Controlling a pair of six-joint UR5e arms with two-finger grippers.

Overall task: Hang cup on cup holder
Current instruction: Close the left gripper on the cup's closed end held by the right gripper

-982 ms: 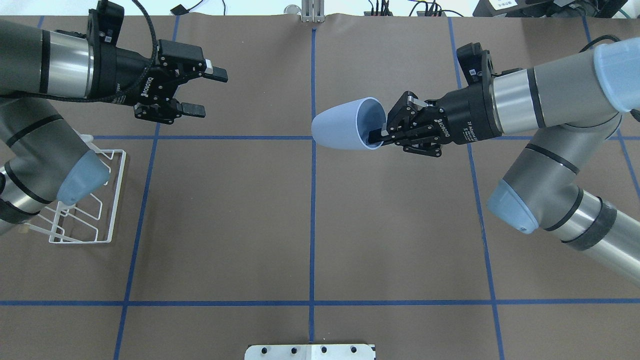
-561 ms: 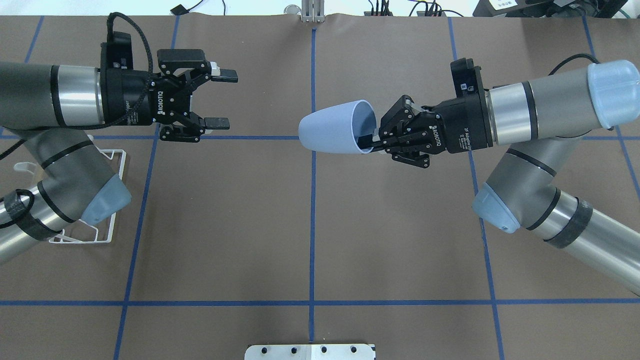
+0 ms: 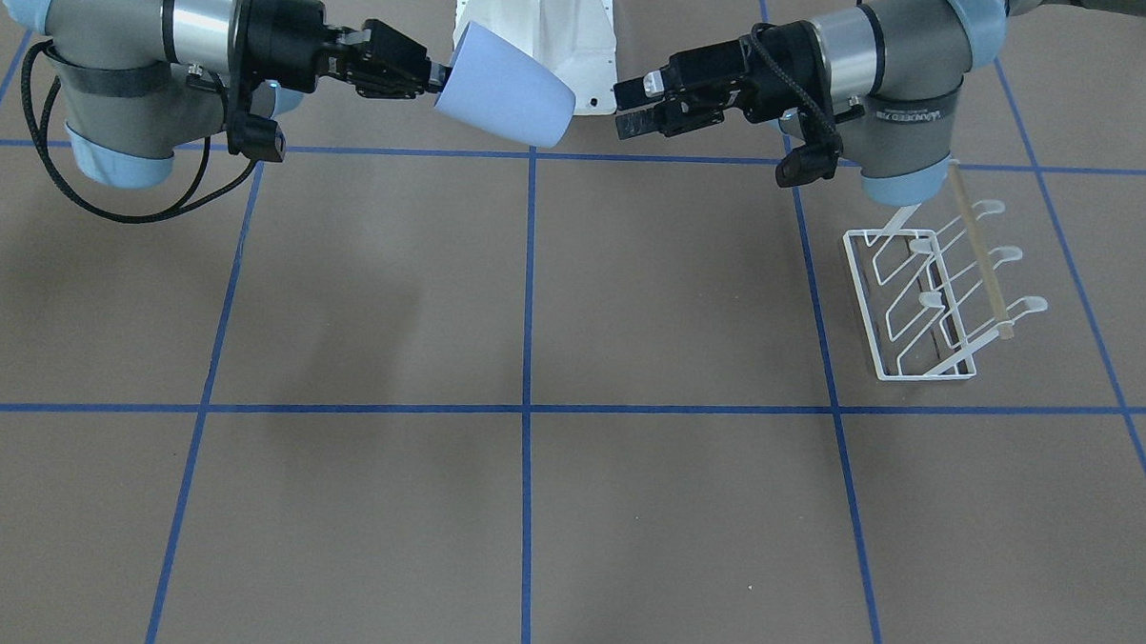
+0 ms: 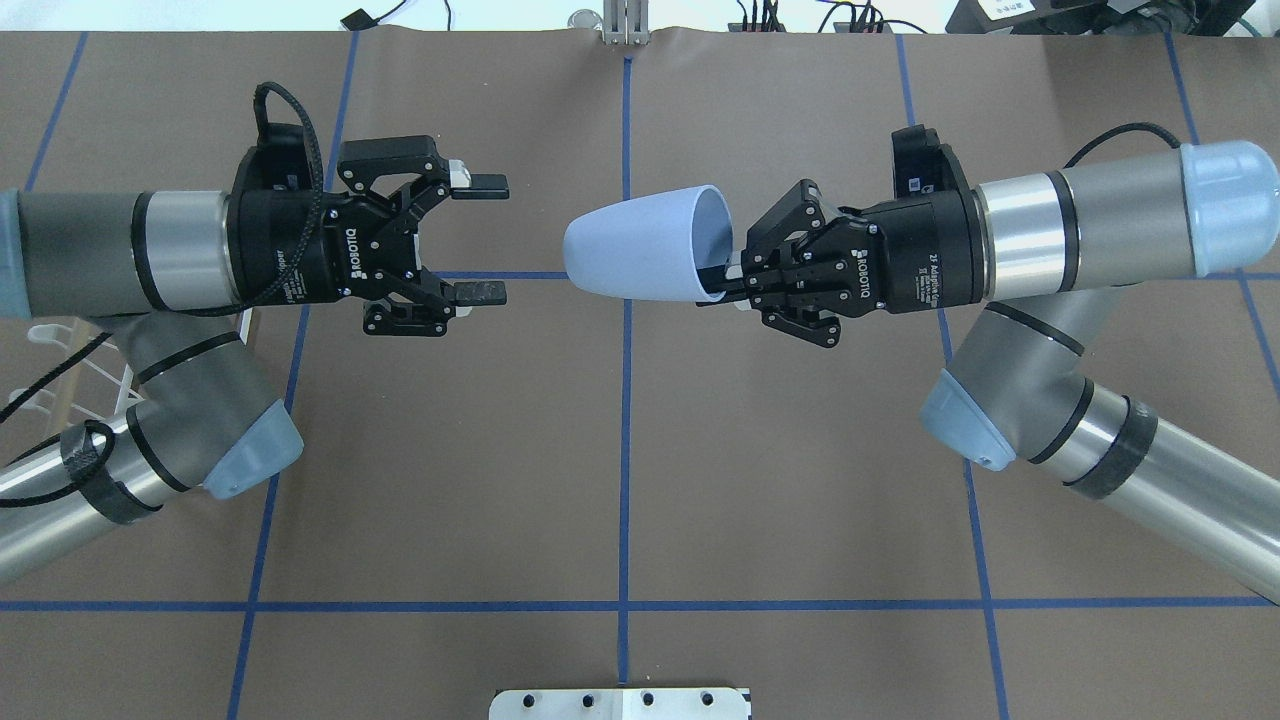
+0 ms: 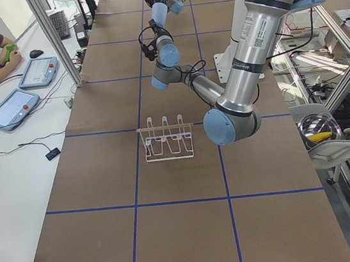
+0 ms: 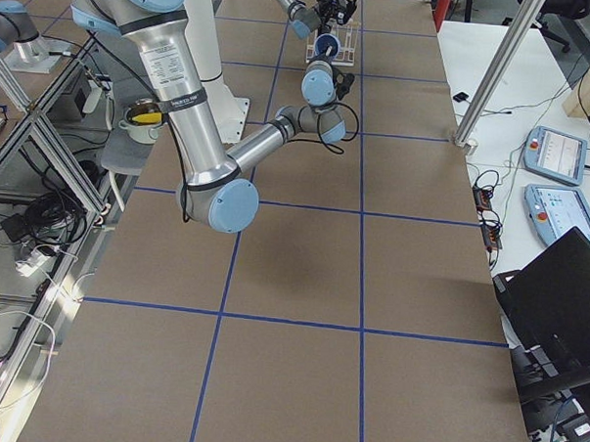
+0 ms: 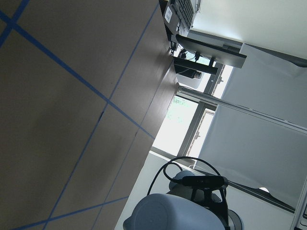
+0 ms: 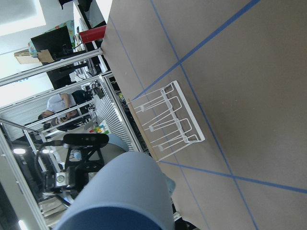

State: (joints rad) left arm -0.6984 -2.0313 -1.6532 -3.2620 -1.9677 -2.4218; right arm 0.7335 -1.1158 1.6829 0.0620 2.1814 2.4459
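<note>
Right end effector (image 4: 728, 282) clamps the cup (image 4: 635, 255) by its rim mid-air; left end effector (image 4: 488, 237) faces it, jaws apart. Handover looks next: left must grip the base.

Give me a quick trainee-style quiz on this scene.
1. True or false: the cup hangs on the rack.
2. Which arm's fingers hold the cup? A left, B right, C both.
3. Fill in: the left fingers are ____ (open or shut).
Key: 1 false, it is held in the air; 2 B, the right fingers pinch its rim; 3 open.
</note>
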